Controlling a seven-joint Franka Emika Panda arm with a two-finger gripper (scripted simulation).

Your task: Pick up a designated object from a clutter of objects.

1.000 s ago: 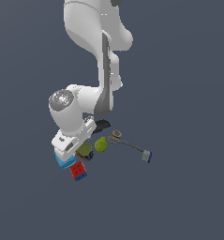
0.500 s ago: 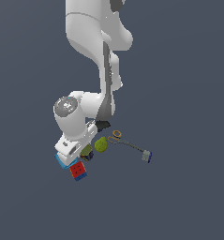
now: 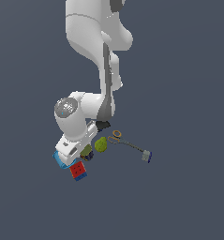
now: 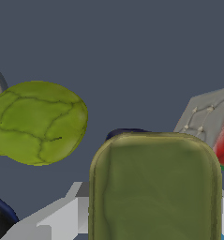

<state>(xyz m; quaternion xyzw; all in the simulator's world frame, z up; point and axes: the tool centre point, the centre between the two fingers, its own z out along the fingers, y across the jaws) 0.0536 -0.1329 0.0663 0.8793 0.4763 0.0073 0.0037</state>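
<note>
**Tool down on the heap, lift not yet begun**

You are looking at the arm [image 3: 92, 70] reaching down from above, with its wrist bending low over the clutter of objects [image 3: 92, 152] on the dark counter [image 3: 179, 201]. Take the pear-shaped lump [image 3: 101, 144] as your landmark. The tool [image 3: 80, 152] is sitting just beside the lump, on the exterior view's left, and its white body is covering most of what lies under it.

The designated object [image 4: 155, 187] is filling the lower part of the wrist view with its olive-green top, right under the camera. In the exterior view you are seeing only a sliver of it beside the lump, at the tool's tip. Grey surfaces are showing on either side of it in the wrist view and may be the fingers, but you cannot tell whether the tool is spread or pinching.

The blue cup [image 3: 58, 161] is peeking out beyond the tool, farther from the lump. The red cube [image 3: 78, 170] is lying near it. The scissors [image 3: 116, 136] are resting just beside the lump on the other side.

By my reading, the approach is done; the grip is unconfirmed and the lift is left.
</note>
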